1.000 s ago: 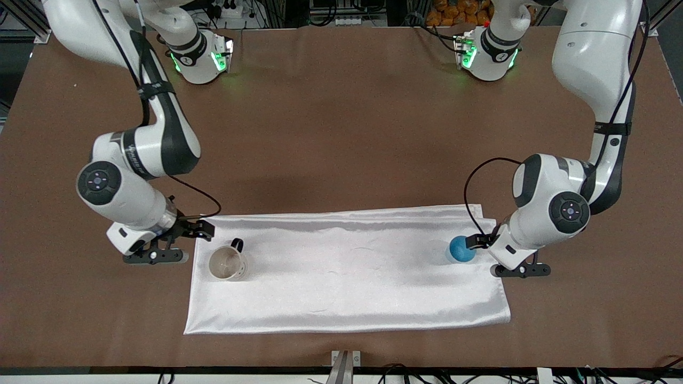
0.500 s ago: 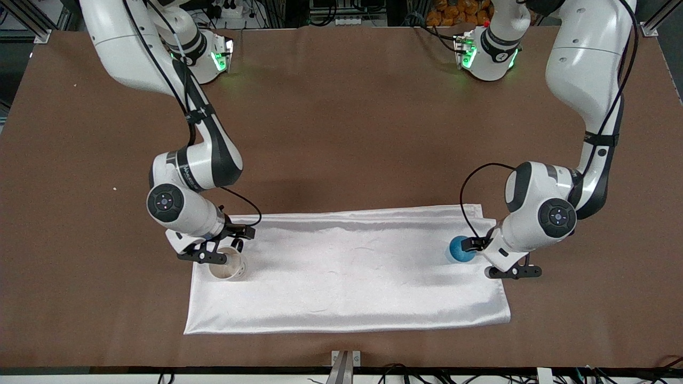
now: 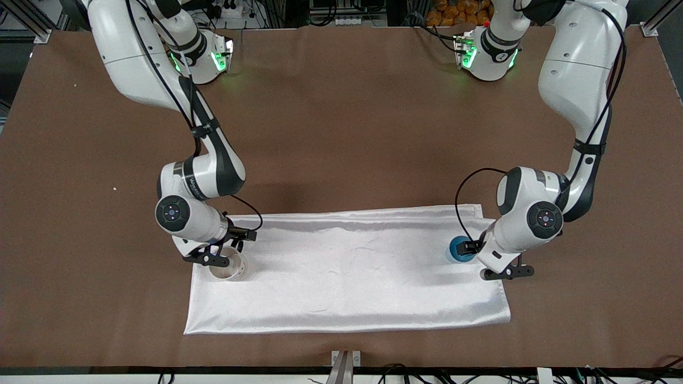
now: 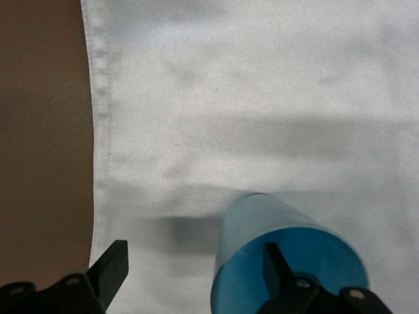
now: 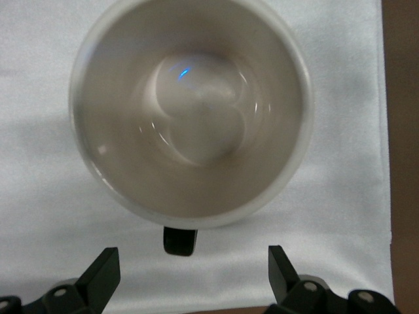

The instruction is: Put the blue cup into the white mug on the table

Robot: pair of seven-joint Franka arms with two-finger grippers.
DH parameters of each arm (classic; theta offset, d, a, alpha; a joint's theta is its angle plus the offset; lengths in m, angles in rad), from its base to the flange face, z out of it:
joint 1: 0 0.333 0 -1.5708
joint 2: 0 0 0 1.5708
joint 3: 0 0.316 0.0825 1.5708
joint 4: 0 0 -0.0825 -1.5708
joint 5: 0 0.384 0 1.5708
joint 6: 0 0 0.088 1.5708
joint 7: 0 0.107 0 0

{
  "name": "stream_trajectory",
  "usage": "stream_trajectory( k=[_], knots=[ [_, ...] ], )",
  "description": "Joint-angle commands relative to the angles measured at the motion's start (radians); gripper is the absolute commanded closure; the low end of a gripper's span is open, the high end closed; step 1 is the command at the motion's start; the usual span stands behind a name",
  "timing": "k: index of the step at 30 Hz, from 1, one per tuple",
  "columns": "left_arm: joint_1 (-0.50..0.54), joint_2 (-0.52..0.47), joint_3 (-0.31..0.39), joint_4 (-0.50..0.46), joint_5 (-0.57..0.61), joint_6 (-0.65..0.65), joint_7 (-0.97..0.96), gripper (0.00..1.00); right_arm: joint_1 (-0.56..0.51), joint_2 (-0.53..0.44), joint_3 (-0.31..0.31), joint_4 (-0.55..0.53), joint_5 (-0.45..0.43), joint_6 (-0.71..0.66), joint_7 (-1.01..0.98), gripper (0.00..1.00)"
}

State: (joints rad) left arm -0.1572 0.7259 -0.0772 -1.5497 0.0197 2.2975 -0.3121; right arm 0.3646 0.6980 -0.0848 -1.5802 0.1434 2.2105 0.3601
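The right gripper [image 3: 213, 260] has swung in from the desk [image 3: 341, 133] edge and now hangs over the white mug [image 3: 228, 268], fingers [image 5: 98, 275] spread wide, holding nothing. The left gripper [image 3: 483, 261] has shifted closer over the blue cup [image 3: 460, 249], which stands on the white cloth [image 3: 347, 272] at the mug's 3 o'clock, well apart. One finger [image 4: 278, 265] sits inside the cup's rim, the other outside, gap narrowing but not clamped. The pickup looks imminent.

Blue cup [image 3: 459, 248] and white mug [image 3: 228, 266] (both upright) stand well apart
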Motion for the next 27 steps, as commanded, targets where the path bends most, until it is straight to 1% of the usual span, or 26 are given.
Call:
stream_trajectory(
  k=[1, 5, 7, 11, 12, 14, 16, 17, 19, 20, 22, 27],
  knots=[
    [-0.007, 0.012, 0.000, -0.001, 0.014, 0.025, -0.027, 0.43, 0.002, 0.029, 0.000, 0.026, 0.004, 0.031, -0.012, 0.00],
    [-0.007, 0.015, 0.000, -0.001, 0.014, 0.033, -0.027, 0.61, -0.001, 0.052, 0.000, 0.031, -0.019, 0.075, -0.036, 0.00],
    [-0.005, 0.015, 0.000, -0.001, 0.014, 0.033, -0.027, 0.68, -0.006, 0.061, 0.000, 0.032, -0.019, 0.089, -0.052, 0.00],
    [-0.005, 0.017, 0.000, -0.001, 0.014, 0.033, -0.027, 0.87, -0.010, 0.072, 0.000, 0.034, -0.018, 0.118, -0.069, 0.00],
    [-0.005, 0.015, 0.000, 0.000, 0.014, 0.033, -0.027, 0.92, -0.010, 0.074, 0.000, 0.034, -0.018, 0.127, -0.069, 0.01],
    [-0.005, 0.015, 0.000, 0.000, 0.014, 0.033, -0.027, 1.00, -0.009, 0.074, 0.000, 0.034, -0.018, 0.147, -0.069, 0.26],
    [-0.005, 0.013, 0.000, 0.000, 0.014, 0.033, -0.027, 1.00, -0.006, 0.077, 0.000, 0.032, -0.016, 0.163, -0.069, 0.58],
    [-0.005, 0.013, 0.000, 0.000, 0.014, 0.033, -0.028, 1.00, -0.004, 0.077, 0.000, 0.032, -0.018, 0.164, -0.069, 0.71],
    [-0.005, 0.012, 0.000, 0.000, 0.014, 0.033, -0.027, 1.00, -0.001, 0.077, 0.000, 0.032, -0.018, 0.167, -0.073, 0.88],
    [-0.005, 0.010, 0.000, 0.002, 0.014, 0.033, -0.027, 1.00, -0.001, 0.075, 0.000, 0.032, -0.016, 0.169, -0.078, 0.93],
    [-0.005, 0.009, 0.000, 0.002, 0.014, 0.031, -0.025, 1.00, -0.001, 0.075, 0.000, 0.034, -0.015, 0.169, -0.093, 0.99],
    [-0.004, 0.004, 0.000, 0.007, 0.016, 0.031, -0.024, 1.00, -0.004, 0.074, 0.000, 0.034, -0.013, 0.167, -0.121, 1.00]
  ],
)
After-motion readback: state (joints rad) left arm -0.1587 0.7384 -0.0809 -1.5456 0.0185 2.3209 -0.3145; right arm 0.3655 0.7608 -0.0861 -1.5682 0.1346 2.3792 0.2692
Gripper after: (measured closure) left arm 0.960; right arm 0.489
